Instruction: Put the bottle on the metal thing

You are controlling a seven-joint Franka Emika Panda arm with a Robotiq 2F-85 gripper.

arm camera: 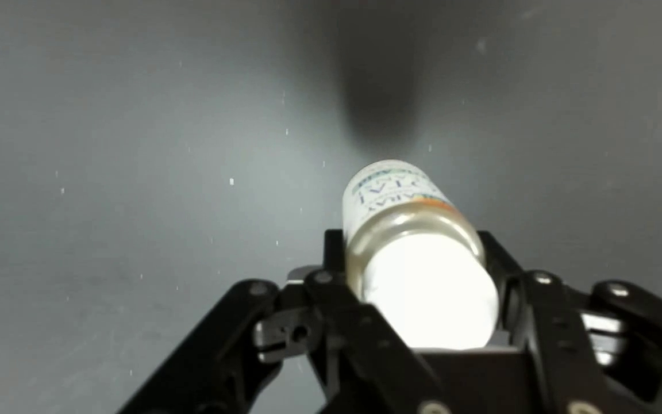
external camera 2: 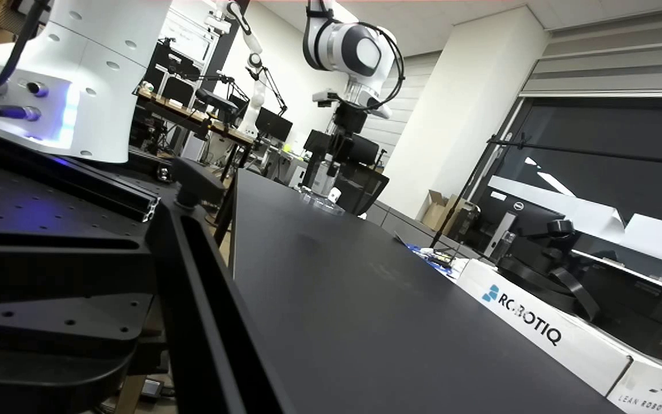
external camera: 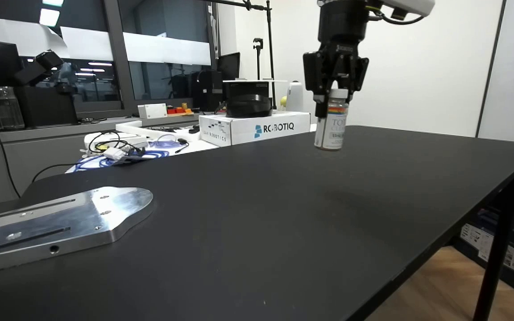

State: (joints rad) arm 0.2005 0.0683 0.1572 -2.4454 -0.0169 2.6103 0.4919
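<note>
The bottle (external camera: 333, 127), with a white cap and a white label with an orange band, hangs nearly upright above the black table in an exterior view. My gripper (external camera: 334, 103) is shut on its upper part. In the wrist view the bottle (arm camera: 403, 192) sits between the two fingers of the gripper (arm camera: 414, 250), cap towards the camera. The metal thing (external camera: 83, 214), a silver plate with slots, holes and a rounded end, lies flat on the table, apart from the bottle; its other end is cut off by the frame. In an exterior view a shiny plate (external camera 2: 322, 202) shows small at the table's far end.
The black table (external camera: 239, 232) spans the space between bottle and plate. A white Robotiq box (external camera: 270, 127) with a dark device on top stands by the table's edge. Cables (external camera: 118, 151) lie beside it. The robot base (external camera 2: 78, 75) stands beside the table.
</note>
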